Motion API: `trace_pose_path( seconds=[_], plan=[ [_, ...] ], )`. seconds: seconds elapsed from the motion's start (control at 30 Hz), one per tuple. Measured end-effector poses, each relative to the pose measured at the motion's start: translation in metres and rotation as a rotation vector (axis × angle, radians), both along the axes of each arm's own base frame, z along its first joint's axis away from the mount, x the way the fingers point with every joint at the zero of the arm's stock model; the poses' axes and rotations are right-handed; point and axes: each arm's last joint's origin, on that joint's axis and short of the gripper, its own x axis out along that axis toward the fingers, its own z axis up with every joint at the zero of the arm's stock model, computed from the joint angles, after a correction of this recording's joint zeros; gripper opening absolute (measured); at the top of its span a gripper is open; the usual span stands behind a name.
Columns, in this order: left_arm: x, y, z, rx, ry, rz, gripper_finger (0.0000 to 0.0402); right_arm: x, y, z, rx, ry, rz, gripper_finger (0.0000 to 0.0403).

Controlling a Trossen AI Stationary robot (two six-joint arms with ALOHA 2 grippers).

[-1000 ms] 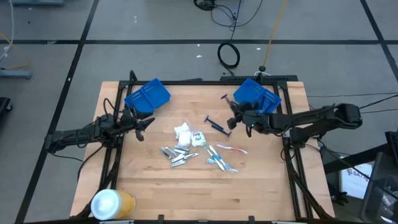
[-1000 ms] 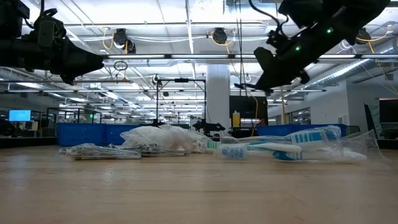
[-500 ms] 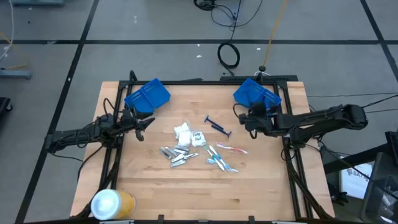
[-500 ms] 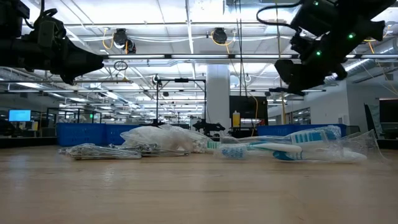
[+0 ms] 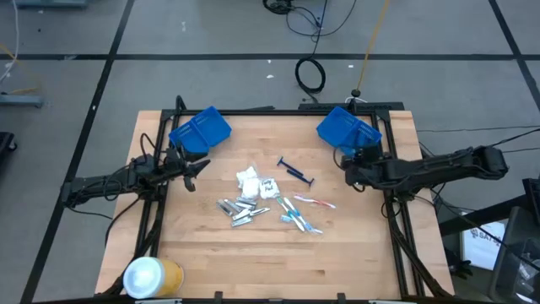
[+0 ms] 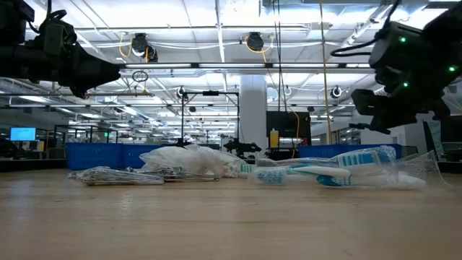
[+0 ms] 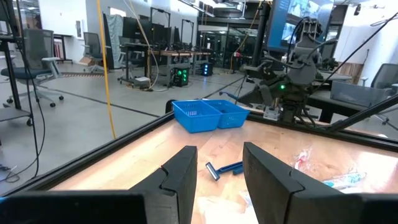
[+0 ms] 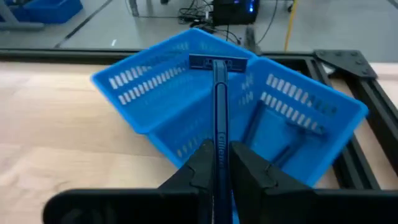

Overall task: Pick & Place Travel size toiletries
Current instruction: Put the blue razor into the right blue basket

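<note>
Right gripper (image 8: pixel 216 169) hovering at the right side of the bench (image 5: pixel 278 253), just in front of the right blue bin (image 5: pixel 348 128), fingers (image 8: pixel 200 163) clenched on a dark blue razor (image 8: pixel 217 106) standing upright between them, its head reaching up over the bin's near wall. Lying inside that bin, what may be another razor, too faint to tell for sure. Resting on the bench near its middle, two more dark blue razors (image 5: pixel 295 171), and below them a loose heap: white packets (image 5: pixel 248 180), silver tubes (image 5: pixel 240 209), packaged toothbrushes (image 5: pixel 302 211). Left gripper (image 7: pixel 219 177) waiting at the left edge of the bench beside the left blue bin (image 5: pixel 200 130), fingers (image 7: pixel 180 177) released and holding nothing. Standing at the bench's near left corner, a yellow tub with a white lid (image 5: pixel 152 275).
</note>
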Motion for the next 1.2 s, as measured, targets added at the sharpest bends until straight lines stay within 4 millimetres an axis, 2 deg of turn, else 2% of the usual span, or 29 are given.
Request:
trace_pose_path(
  seconds=[0.37, 0.97, 1.1, 1.2],
  plan=[
    [0.0, 0.0, 0.0, 0.0, 0.0, 0.0, 0.0127, -0.017, -0.009, -0.006, -0.05, -0.032, -0.084, 0.0034],
    [0.0, 0.0, 0.0, 0.0, 0.0, 0.0, 0.0127, -0.017, -0.017, -0.016, -0.062, -0.121, -0.144, 0.013],
    [0.0, 0.0, 0.0, 0.0, 0.0, 0.0, 0.0127, -0.003, -0.018, -0.008, -0.064, -0.164, -0.027, 0.0136],
    [0.0, 0.0, 0.0, 0.0, 0.0, 0.0, 0.0127, 0.017, -0.017, 0.01, -0.098, -0.207, 0.218, 0.0133]
  ],
)
